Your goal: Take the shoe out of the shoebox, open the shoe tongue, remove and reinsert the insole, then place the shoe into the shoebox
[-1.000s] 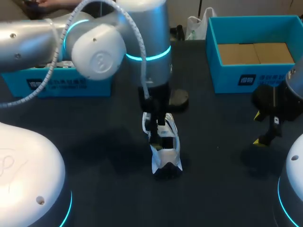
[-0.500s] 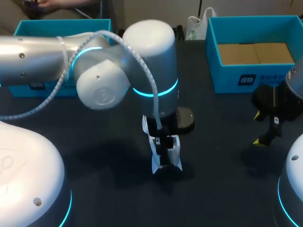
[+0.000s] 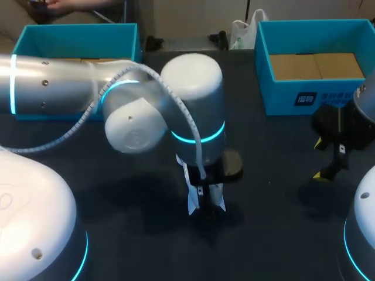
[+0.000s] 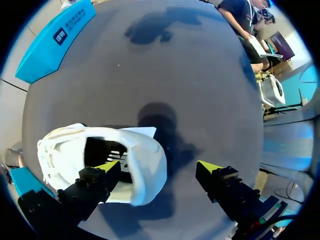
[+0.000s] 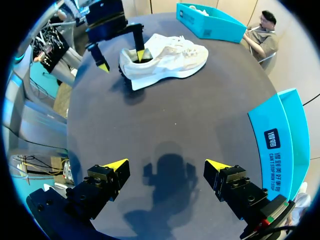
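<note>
- Sitting at the far left of the dark table point(image 3: 275, 205), the left shoebox point(image 3: 76, 27) is open at the top. The head view shows it partly hidden behind the left arm point(image 3: 58, 93).
- The left arm reaches to the middle of the table. In the head view its wrist covers the left gripper point(image 4: 159, 167), so the jaws cannot be read there.
- The left wrist view shows the jaws released. One fingertip point(image 4: 107, 167) sits inside the opening of the white shoe point(image 4: 145, 170), and the other stands over bare table, apart from the shoe.
- The shoe rests at mid-table, outside both boxes. The head view shows only a sliver below the wrist. The right wrist view shows its full side, sole down.
- The right shoebox point(image 3: 316, 96) stands at the far right, with brown cardboard inside.
- The right gripper point(image 5: 166, 165) hangs above bare table near that box, jaws released and holding nothing.
</note>
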{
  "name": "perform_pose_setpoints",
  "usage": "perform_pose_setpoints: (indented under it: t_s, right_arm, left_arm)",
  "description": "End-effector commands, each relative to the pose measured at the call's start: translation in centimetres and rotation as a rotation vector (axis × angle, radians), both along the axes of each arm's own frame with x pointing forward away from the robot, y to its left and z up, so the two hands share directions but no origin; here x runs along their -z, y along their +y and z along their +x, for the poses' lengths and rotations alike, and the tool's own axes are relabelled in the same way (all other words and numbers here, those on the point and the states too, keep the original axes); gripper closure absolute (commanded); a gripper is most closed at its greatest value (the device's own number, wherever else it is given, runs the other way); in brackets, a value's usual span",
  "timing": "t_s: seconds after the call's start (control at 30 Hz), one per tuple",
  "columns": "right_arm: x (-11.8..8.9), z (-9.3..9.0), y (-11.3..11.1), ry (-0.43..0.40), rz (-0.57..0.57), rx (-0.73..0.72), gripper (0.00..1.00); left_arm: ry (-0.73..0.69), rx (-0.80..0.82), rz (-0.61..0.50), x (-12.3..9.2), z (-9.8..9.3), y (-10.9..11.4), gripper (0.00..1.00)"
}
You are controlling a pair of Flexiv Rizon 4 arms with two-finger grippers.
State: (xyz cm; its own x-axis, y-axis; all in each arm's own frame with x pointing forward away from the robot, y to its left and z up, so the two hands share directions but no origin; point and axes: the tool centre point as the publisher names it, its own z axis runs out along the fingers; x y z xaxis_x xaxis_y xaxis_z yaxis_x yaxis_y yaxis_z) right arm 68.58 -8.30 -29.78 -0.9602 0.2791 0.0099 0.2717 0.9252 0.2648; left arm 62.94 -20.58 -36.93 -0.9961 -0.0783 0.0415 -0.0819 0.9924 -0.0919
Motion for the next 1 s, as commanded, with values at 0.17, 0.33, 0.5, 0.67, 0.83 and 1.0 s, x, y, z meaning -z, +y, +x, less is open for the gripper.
perform_pose_setpoints:
  t_s: [0.17,0.33,0.5,0.67,0.83,1.0]
  right_arm:
    - [0.0,-0.1,0.1,-0.001,-0.002,0.001,0.0]
    - [0.0,-0.1,0.1,-0.001,-0.002,0.001,0.0]
    - [0.0,-0.1,0.1,-0.001,-0.002,0.001,0.0]
    - [0.0,-0.1,0.1,-0.001,-0.002,0.001,0.0]
    - [0.0,-0.1,0.1,-0.001,-0.002,0.001,0.0]
    - [0.0,-0.1,0.1,-0.001,-0.002,0.001,0.0]
  left_arm:
    - [-0.023,-0.02,0.013,1.3,-0.8,-0.8,0.0]
    - [-0.037,-0.039,0.019,1.6,-0.8,-0.8,0.0]
    - [-0.039,-0.05,0.03,2.1,-0.5,-0.9,0.0]
    - [-0.045,-0.069,0.036,2.4,-0.1,-1.0,0.12]
    - [-0.037,-0.073,0.037,2.5,0.1,-0.9,0.8]
    - [-0.035,-0.073,0.042,2.6,0.1,-0.9,1.0]
